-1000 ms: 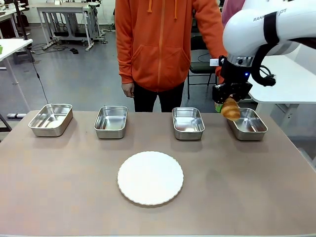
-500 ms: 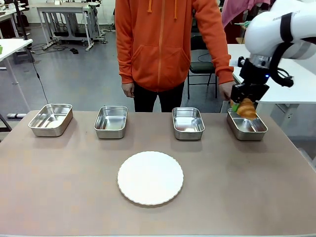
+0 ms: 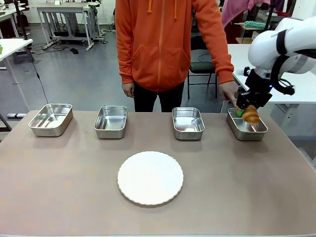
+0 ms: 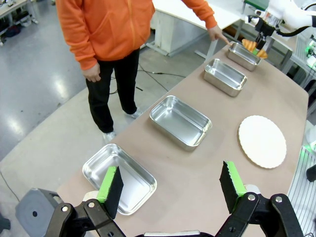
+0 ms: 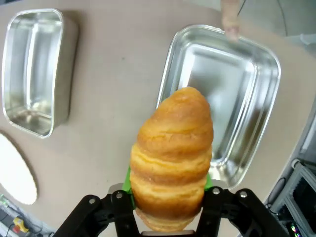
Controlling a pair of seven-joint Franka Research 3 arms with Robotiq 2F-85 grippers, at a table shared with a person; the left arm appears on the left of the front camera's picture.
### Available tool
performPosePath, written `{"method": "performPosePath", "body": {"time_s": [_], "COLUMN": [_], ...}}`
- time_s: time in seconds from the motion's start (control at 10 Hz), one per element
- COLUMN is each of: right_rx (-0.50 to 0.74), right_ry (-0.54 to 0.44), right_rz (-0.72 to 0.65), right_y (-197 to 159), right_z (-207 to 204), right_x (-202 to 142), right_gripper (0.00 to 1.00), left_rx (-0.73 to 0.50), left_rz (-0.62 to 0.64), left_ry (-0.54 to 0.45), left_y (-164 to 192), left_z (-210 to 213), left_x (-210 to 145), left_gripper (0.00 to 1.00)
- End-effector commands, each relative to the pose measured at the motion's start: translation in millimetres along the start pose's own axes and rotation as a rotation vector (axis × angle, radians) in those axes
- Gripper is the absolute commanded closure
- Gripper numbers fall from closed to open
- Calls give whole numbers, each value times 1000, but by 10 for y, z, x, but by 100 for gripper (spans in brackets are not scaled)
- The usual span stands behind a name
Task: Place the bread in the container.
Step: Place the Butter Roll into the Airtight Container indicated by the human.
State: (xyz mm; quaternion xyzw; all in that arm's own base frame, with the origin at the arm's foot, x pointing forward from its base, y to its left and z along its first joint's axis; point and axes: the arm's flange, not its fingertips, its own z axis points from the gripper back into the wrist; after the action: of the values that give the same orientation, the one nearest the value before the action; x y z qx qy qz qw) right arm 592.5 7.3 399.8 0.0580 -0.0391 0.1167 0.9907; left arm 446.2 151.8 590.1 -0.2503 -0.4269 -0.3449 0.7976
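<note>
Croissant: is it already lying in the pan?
No, the croissant is held in the right gripper above the pan, whose floor is bare.

Golden croissant (image 3: 251, 115) — above rightmost pan (image 3: 247, 129)

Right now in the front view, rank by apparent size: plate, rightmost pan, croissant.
1. white plate, nearest the camera, which flatters it
2. rightmost pan
3. croissant, held in the right end effector above that pan
</note>
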Motion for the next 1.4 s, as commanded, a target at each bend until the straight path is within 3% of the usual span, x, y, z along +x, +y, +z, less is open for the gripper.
{"method": "performPosePath", "body": {"time_s": [0.0, 0.6, 0.7, 1.3], "right_rx": [13, -42, -57, -74], "right_ry": [-22, -34, -45, -65], "right_rz": [61, 76, 85, 60], "right_y": [-81, -331, -358, -356], "right_z": [-130, -386, -402, -361], "right_x": [183, 290, 307, 215], "right_gripper": [44, 44, 0, 0], "left_rx": [-7, -7, -7, -7], "left_rz": [-10, -10, -10, -10], "left_ry": [-20, -20, -20, -20], "left_y": [-10, -10, -10, -10], "left_z": [4, 4, 4, 4], "left_x": [-1, -1, -1, -1], "left_gripper": [0, 0, 0, 0]}}
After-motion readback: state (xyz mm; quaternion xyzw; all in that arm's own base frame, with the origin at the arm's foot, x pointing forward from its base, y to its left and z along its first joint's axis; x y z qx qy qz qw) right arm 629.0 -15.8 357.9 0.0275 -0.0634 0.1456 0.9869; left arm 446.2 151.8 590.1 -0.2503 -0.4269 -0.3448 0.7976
